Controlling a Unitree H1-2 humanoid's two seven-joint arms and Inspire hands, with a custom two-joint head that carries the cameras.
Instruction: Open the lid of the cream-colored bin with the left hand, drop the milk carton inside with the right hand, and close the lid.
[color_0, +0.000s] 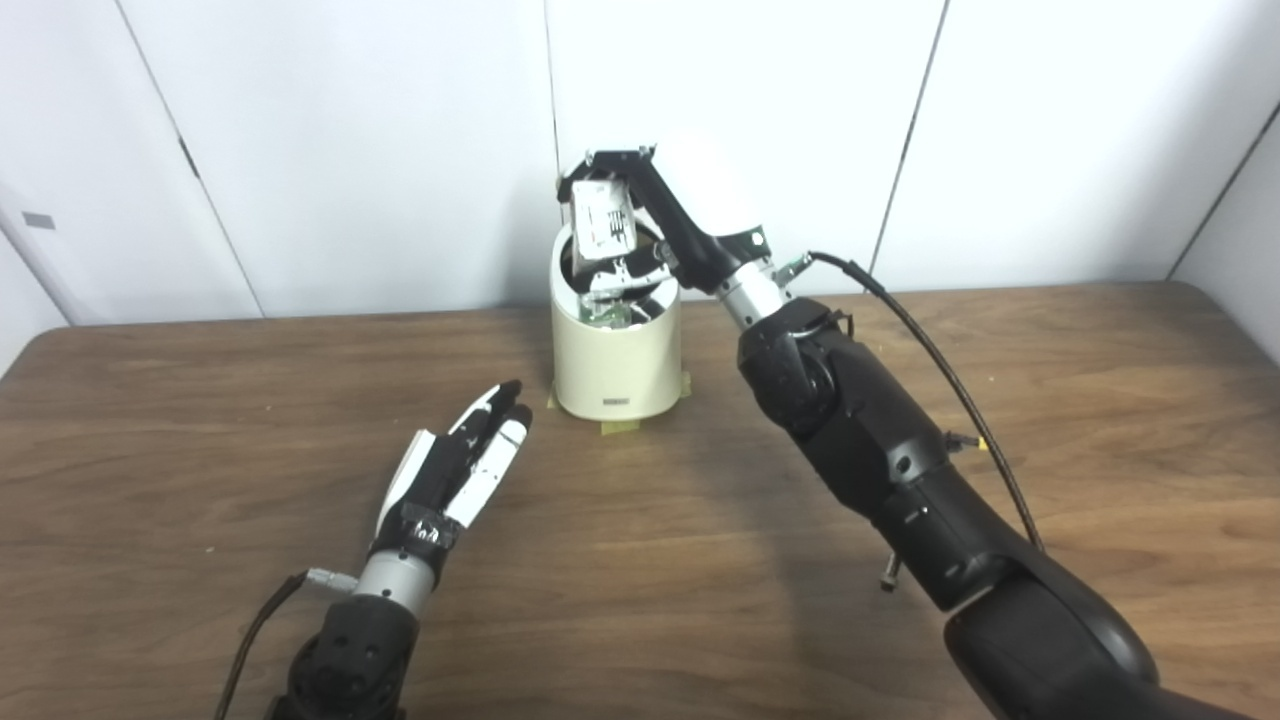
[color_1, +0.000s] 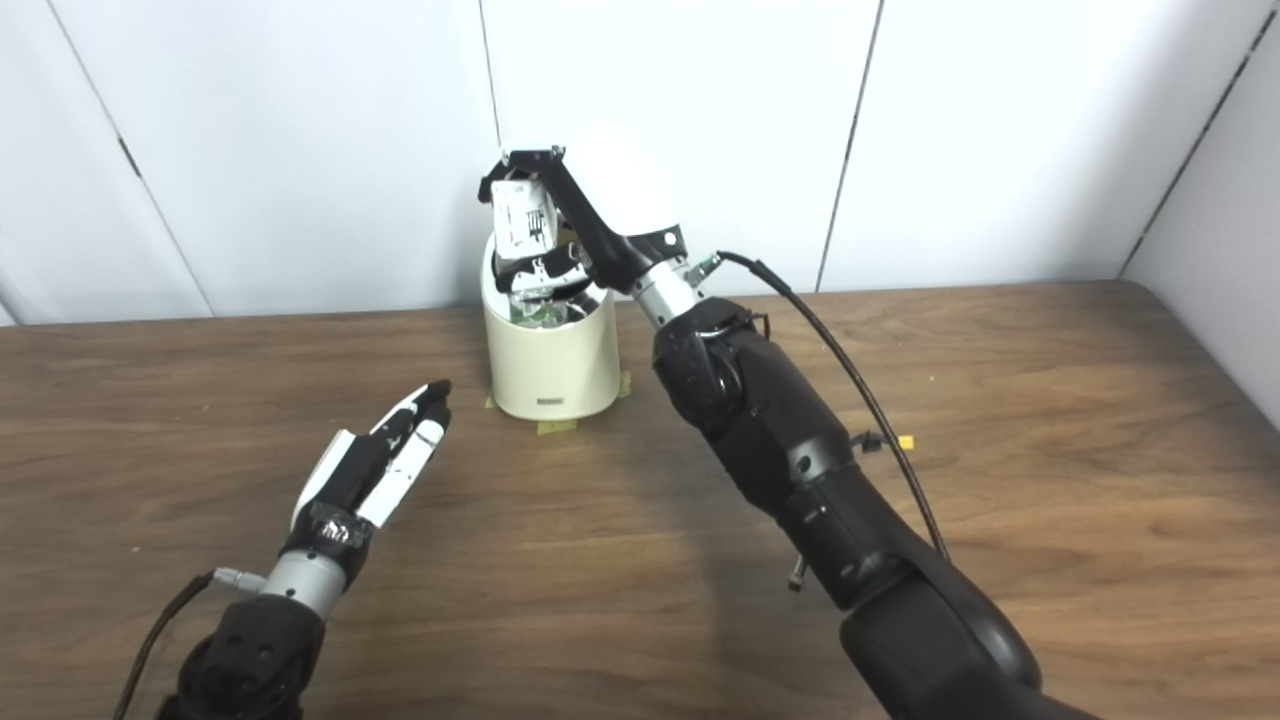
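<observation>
The cream-colored bin (color_0: 615, 360) stands at the back middle of the wooden table. Its top is open and shows green and white items inside. My right hand (color_0: 680, 215) is shut on the white milk carton (color_0: 603, 222) and holds it tilted just above the bin's opening, its lower end at the rim. My left hand (color_0: 460, 470) is open and empty, fingers stretched out toward the bin, low over the table to the bin's front left and apart from it. The lid itself cannot be made out clearly behind the carton and fingers.
Yellow tape (color_0: 620, 427) marks the bin's base on the table (color_0: 200, 420). A black cable (color_0: 950, 380) runs along my right forearm. A small yellow bit (color_1: 905, 441) sticks out from my right arm. A white wall stands close behind the bin.
</observation>
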